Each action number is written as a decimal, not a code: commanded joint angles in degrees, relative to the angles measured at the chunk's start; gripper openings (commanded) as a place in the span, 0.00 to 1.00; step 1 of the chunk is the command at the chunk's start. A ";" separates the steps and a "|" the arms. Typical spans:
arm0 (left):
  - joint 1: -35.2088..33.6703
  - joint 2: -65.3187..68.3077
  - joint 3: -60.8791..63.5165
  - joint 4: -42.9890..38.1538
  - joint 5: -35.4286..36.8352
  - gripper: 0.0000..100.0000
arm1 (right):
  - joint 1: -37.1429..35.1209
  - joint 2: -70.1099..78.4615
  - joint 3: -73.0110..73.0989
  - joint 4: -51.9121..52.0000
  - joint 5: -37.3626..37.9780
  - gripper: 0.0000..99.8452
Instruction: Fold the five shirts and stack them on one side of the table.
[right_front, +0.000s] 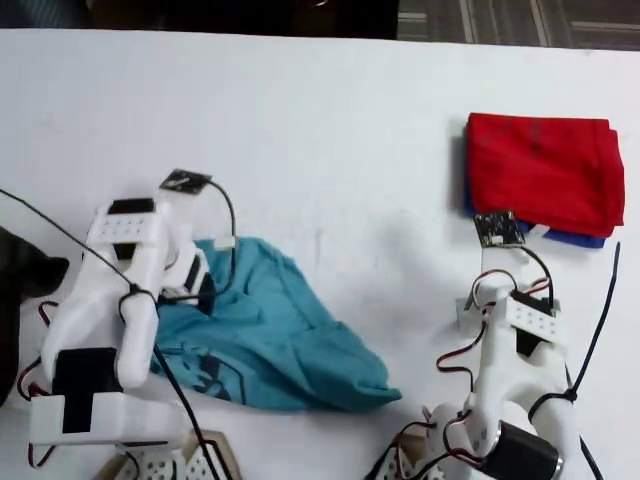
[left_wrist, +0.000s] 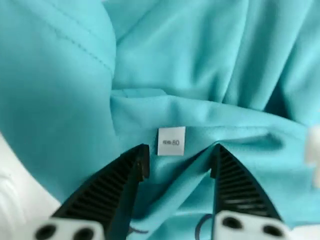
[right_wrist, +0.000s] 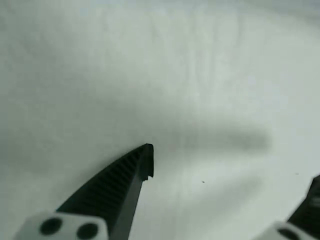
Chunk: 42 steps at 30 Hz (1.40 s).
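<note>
the left gripper (left_wrist: 180, 156) hangs with its jaws about half open over the crumpled teal shirt (right_front: 280, 335), one finger at each side of a small white label (left_wrist: 171, 141), and it holds nothing; i cannot tell if the tips touch the cloth. this shirt lies unfolded on the near left part of the white table (right_front: 300, 130), partly under the left arm. the right gripper (right_wrist: 232, 167) is spread wide over bare table, holding nothing, near the folded red shirt (right_front: 540, 170), which lies on a folded blue shirt (right_front: 578, 238) at the right side.
</note>
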<state>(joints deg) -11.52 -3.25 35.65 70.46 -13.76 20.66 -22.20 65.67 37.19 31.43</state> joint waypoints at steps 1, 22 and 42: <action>0.09 -1.93 -0.31 -1.58 0.18 0.21 | -0.48 0.48 -2.11 0.31 -0.26 0.46; 0.35 -2.46 -33.36 23.82 0.53 0.03 | -0.48 0.48 -2.11 0.31 -0.26 0.46; 13.01 -28.66 -5.14 31.82 -17.32 0.03 | -0.48 0.48 -2.11 0.31 -0.26 0.46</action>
<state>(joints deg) -1.14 -24.62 25.01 101.41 -23.96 20.66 -22.20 65.67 37.19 31.43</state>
